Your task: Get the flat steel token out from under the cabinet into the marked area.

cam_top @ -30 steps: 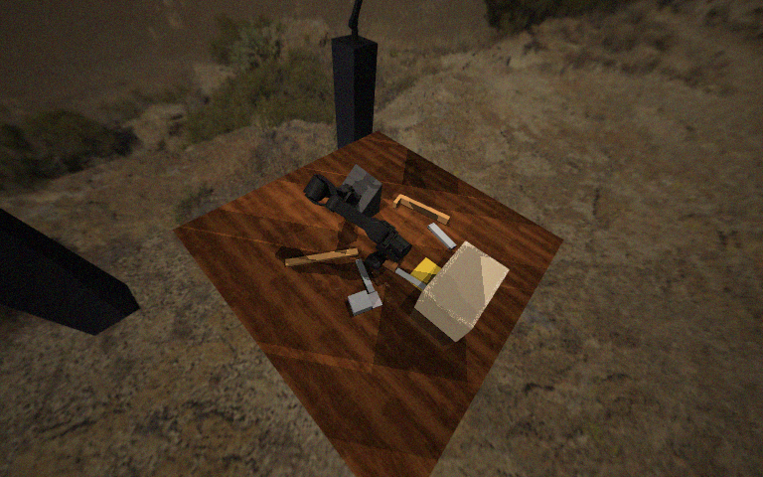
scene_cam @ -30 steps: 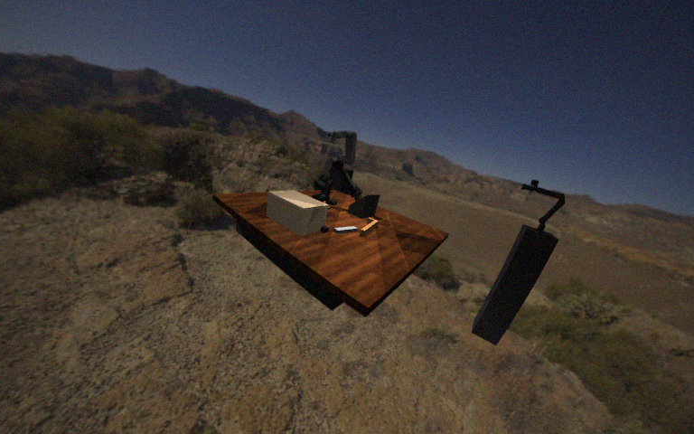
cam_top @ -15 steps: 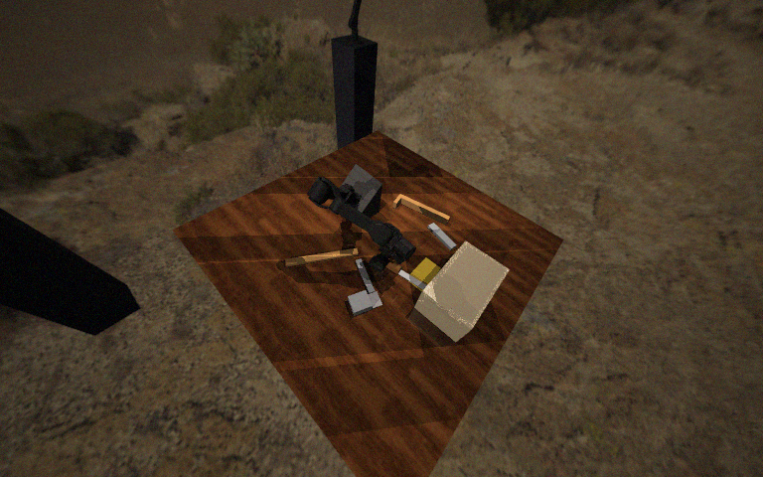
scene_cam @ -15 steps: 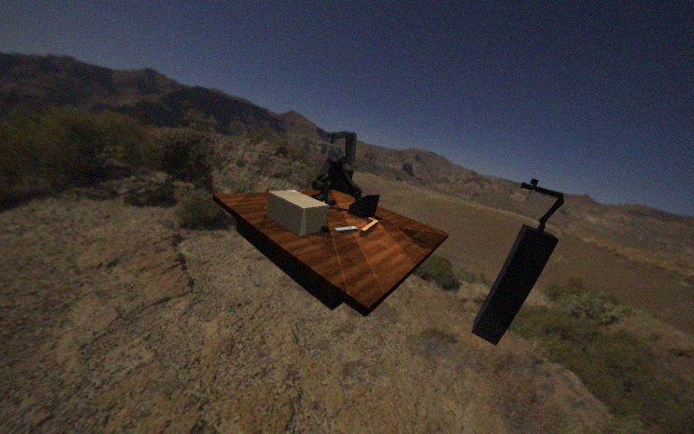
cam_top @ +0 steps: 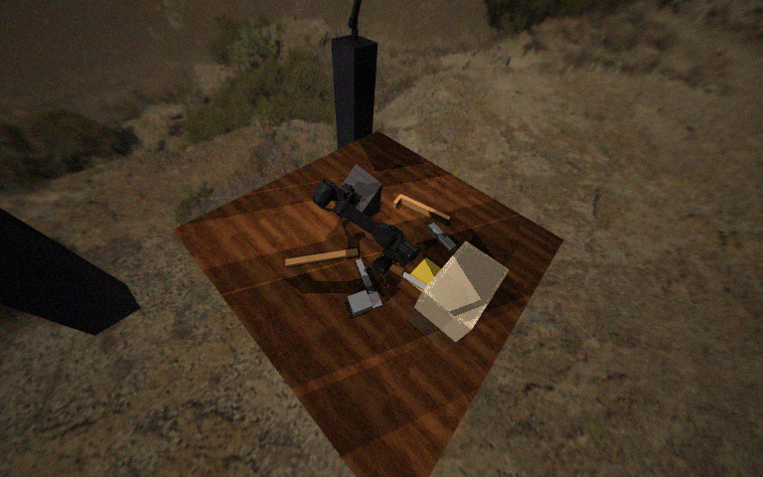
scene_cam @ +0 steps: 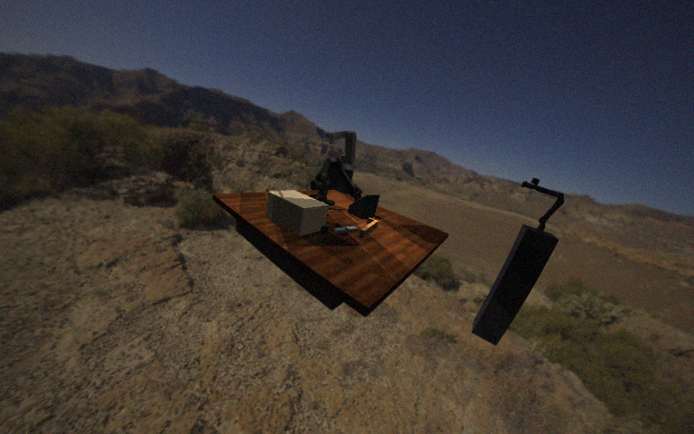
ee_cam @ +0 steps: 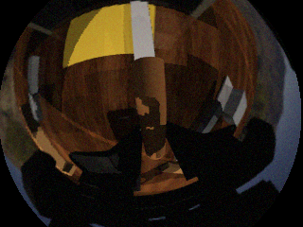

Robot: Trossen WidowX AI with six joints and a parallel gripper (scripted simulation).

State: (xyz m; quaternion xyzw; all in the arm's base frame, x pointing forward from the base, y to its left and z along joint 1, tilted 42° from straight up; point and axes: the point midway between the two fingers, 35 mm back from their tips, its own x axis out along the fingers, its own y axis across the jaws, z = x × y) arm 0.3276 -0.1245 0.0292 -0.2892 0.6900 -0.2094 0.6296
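The arm reaches from its base at the far side of the wooden table [cam_top: 267, 331] down toward the middle, its hand [cam_top: 386, 266] low over the wood just left of the yellow marked area [cam_top: 427, 269]. The hand is closed partway on a brown-handled stick tool [ee_cam: 150, 82], whose pale grey tip [ee_cam: 142, 28] stretches ahead across the yellow patch toward the beige cabinet [cam_top: 462, 289]. The cabinet stands on the right part of the table, touching the right edge of the marked area as the top view shows it. The steel token cannot be made out in any view; whether it lies under the cabinet cannot be told. A grey block-headed tool [cam_top: 365, 300] lies near and left of the hand, a plain wooden stick [cam_top: 321, 257] lies further left, an L-shaped wooden piece [cam_top: 419, 205] lies beyond the cabinet, and a short grey bar [cam_top: 441, 236] rests between that piece and the cabinet.
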